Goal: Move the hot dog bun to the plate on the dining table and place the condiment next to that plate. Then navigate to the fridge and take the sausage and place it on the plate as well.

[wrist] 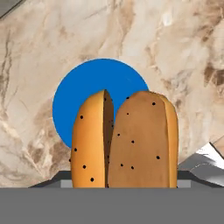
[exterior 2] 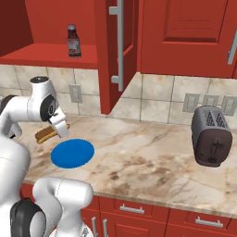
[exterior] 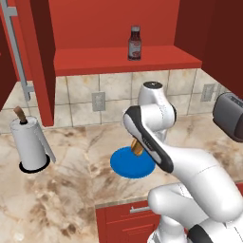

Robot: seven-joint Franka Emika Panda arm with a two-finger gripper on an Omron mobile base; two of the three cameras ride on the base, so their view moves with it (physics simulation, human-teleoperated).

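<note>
**Bun lifted clear of the blue plate**

Over the marble counter, the white arm reaches down toward the blue plate, and the gripper is closed across the hot dog bun, which hangs above the plate and apart from it. Up on the red cabinet shelf the condiment stands upright, well away.

The bun looks light and soft, so it would likely dent under a hard squeeze; a hold across its middle, on the two rounded sides, seems the safest, and that is roughly where the jaws sit, fairly wide around its breadth. Its crust looks dry, not slippery.

In the hand view the hot dog bun runs straight away from the hand, slit facing the camera. From the right base view its long axis lies close to level, tilted slightly, pointing left and right across the counter.
</note>
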